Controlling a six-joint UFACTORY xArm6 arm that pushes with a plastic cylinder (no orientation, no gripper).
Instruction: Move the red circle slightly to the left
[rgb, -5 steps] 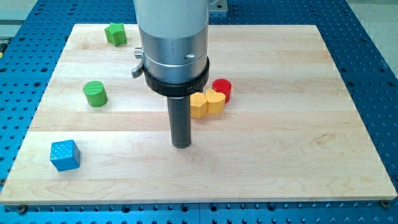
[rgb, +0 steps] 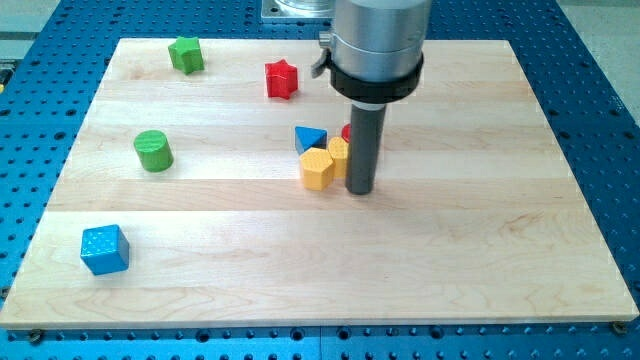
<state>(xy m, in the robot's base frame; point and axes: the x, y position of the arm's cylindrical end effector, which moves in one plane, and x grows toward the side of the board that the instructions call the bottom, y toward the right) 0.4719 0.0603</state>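
The red circle (rgb: 346, 132) is almost wholly hidden behind my rod; only a sliver shows at the rod's left edge. My tip (rgb: 360, 190) rests on the board just right of the two yellow blocks, a yellow hexagon (rgb: 317, 170) and a second yellow block (rgb: 338, 155) behind it. The tip stands in front of the red circle, toward the view's bottom. A blue triangle (rgb: 309, 139) lies just left of the red circle.
A red star (rgb: 282, 79) lies at the top middle. A green star-like block (rgb: 186, 54) is at the top left, a green cylinder (rgb: 153, 151) at the left, a blue cube (rgb: 104, 249) at the bottom left. The wooden board (rgb: 480, 250) sits on a blue perforated table.
The rod has moved right and up the view, from left of the yellow blocks to their right. The red star and blue triangle are uncovered; the red circle is now hidden.
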